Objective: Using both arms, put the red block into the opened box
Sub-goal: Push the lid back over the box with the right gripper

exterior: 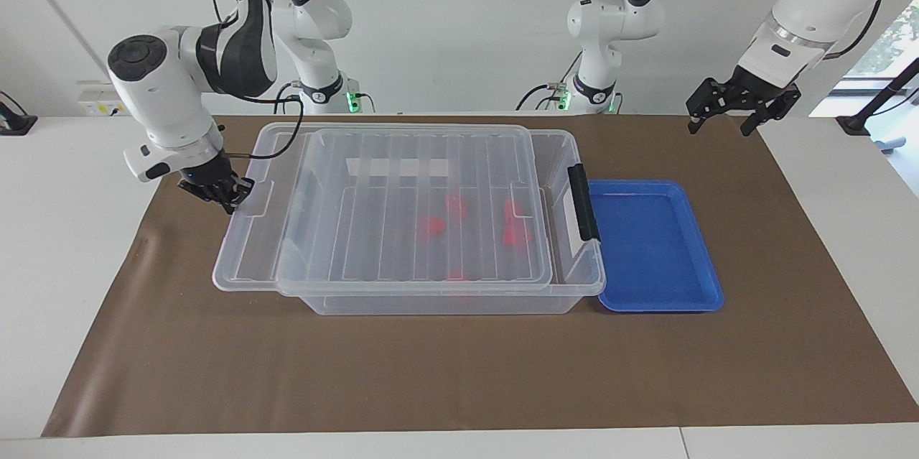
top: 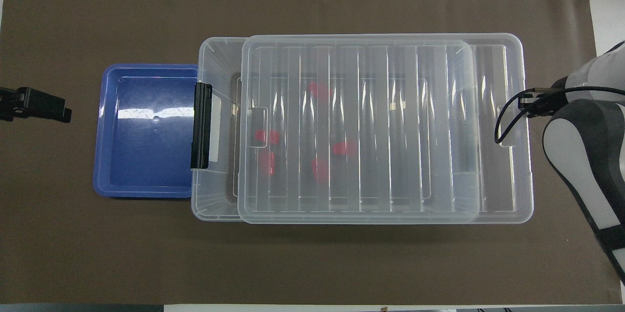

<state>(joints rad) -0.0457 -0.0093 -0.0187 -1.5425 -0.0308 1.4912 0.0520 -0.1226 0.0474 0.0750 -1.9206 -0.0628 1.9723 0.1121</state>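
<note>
The clear box stands mid-mat with its black latch beside the blue tray. Its ribbed lid lies across most of it, overhanging toward the right arm's end. A narrow strip by the latch is uncovered. Several red blocks lie inside on the box's floor, all seen through the lid. My right gripper is shut on the lid's end rim at its notch. My left gripper hangs open and empty above the mat's edge at the left arm's end.
A shallow blue tray with nothing in it sits against the box's latch end. Brown mat covers the table. The right arm's cable loops over the lid's end.
</note>
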